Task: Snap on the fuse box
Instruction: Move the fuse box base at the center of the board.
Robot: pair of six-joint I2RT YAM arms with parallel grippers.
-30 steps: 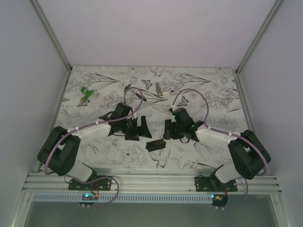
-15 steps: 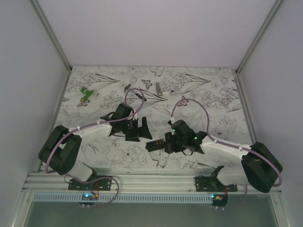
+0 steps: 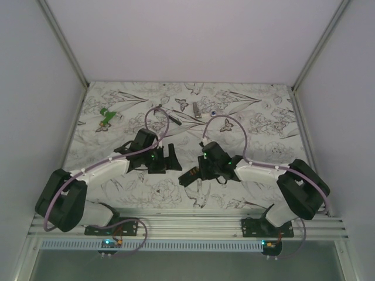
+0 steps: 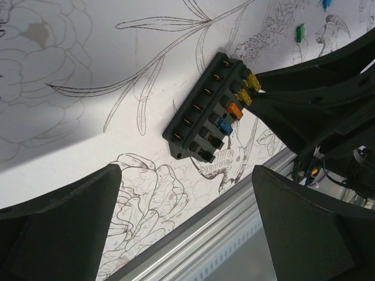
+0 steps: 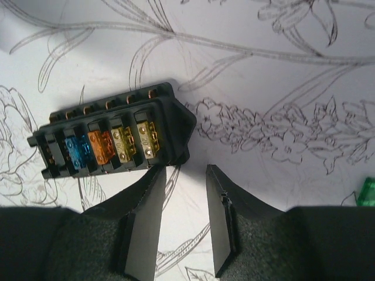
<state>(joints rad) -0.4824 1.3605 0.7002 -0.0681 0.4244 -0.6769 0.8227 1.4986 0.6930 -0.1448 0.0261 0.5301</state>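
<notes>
Right gripper (image 5: 183, 172): jaws part-open with a narrow gap and nothing in it. One finger (image 5: 143, 216) has its tip at the near corner of the fuse box (image 5: 105, 140); touching or just short, cannot tell. The other finger (image 5: 222, 216) is clear of the box, over bare table (image 5: 281, 70). The box is not gripped.

The fuse box lies flat and face up on the table, front-centre between the two arms, right at the right gripper's fingertips. In the top view it sits skewed on a diagonal. Fuses sit in one row of its face: a blue fuse (image 5: 76, 153), an orange fuse (image 5: 101, 146) and two yellow fuses (image 5: 136, 140), yellow at the gripper end. The slots past the blue one show no coloured fuse, and the far row shows only metal contacts.

Left gripper (image 4: 186, 172): jaws wide, nothing between them. It is held above the table to the left of the box, near it but apart. Its wrist view looks past both fingers at the box, with the right gripper's dark fingers at the yellow-fuse end.

Further out, the aluminium rail (image 4: 205, 234) runs along the near table edge, about a box length from the box. The table cover is white with line-drawn flowers and butterflies. A small green bit (image 5: 368, 192) lies at the right edge of the right wrist view, well apart from the box. At the back of the table are the green piece (image 3: 106, 117), back-left, and the grey stick (image 3: 196, 109), back-centre, both well apart from the grippers.
</notes>
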